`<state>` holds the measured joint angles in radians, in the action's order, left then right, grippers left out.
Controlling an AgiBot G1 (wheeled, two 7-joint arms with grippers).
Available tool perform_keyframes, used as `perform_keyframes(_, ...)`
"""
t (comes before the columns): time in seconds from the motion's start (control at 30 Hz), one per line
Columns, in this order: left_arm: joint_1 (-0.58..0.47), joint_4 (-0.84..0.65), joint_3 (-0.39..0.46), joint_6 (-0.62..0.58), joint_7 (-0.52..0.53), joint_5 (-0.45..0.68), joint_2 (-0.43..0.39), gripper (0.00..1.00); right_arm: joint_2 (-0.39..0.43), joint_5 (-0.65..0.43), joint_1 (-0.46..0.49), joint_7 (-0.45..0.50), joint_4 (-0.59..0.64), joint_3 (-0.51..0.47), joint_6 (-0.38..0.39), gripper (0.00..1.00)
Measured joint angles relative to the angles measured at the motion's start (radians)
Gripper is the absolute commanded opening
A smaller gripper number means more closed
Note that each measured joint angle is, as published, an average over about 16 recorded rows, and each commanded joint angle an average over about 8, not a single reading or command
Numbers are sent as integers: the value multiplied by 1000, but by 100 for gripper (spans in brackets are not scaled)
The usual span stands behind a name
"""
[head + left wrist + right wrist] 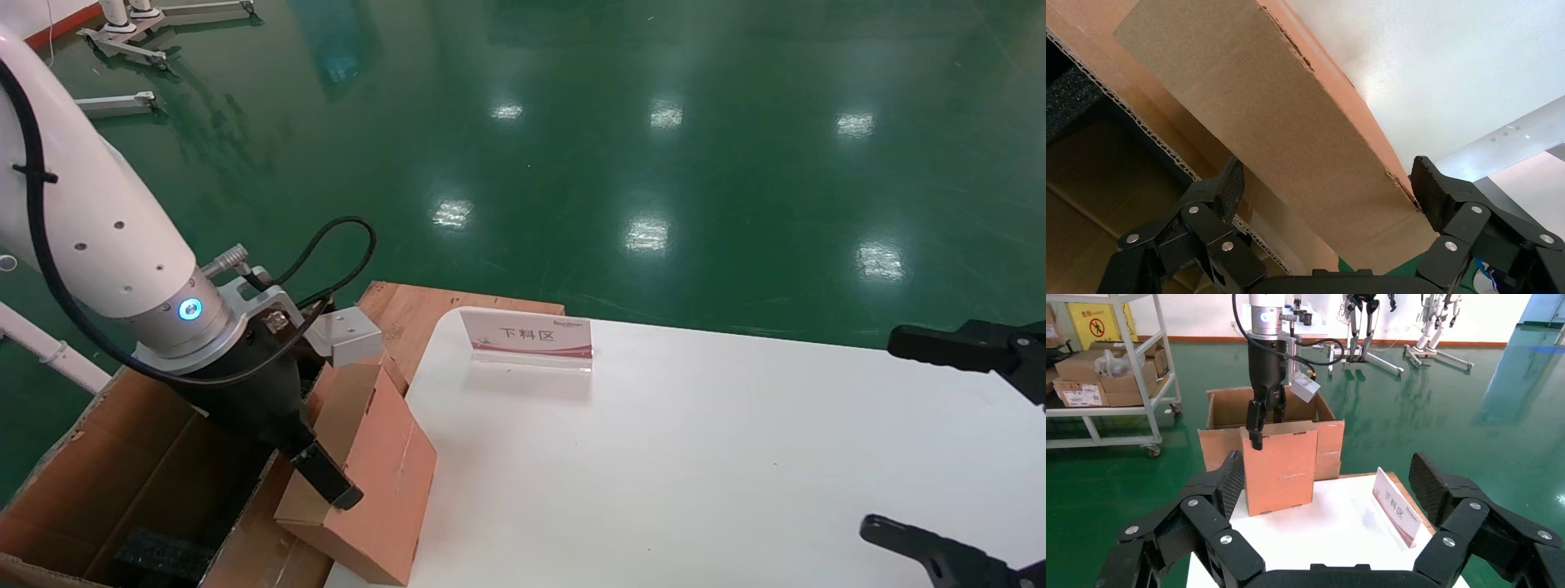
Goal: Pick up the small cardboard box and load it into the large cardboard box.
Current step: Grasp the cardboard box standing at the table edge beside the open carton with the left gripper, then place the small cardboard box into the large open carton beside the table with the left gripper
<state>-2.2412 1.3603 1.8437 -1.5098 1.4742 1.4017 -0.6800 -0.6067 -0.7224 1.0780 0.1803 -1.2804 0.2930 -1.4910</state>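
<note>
The small cardboard box stands on edge at the white table's left rim, leaning toward the large cardboard box beside the table. My left gripper is open and straddles the small box's top edge. In the left wrist view the box's narrow top face fills most of the gap between the fingers; one finger touches a corner, the other stands just apart. The right wrist view shows the small box upright before the large box. My right gripper is open and empty over the table's right side.
Black foam blocks lie in the large box. A pink and white sign stands at the table's far edge. A wooden board lies behind the table's corner. A rack of cartons stands far off.
</note>
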Motion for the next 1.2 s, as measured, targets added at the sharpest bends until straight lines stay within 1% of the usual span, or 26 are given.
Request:
perform_keyframes(0.9,-2,-2,-6,1,6,-2,3,0,0,0,0,0,0,-1,0,0)
perform_keyframes(1.2,-7,-16,-14,7,-7,-16,4,0,0,0,0,0,0,-1,0,0)
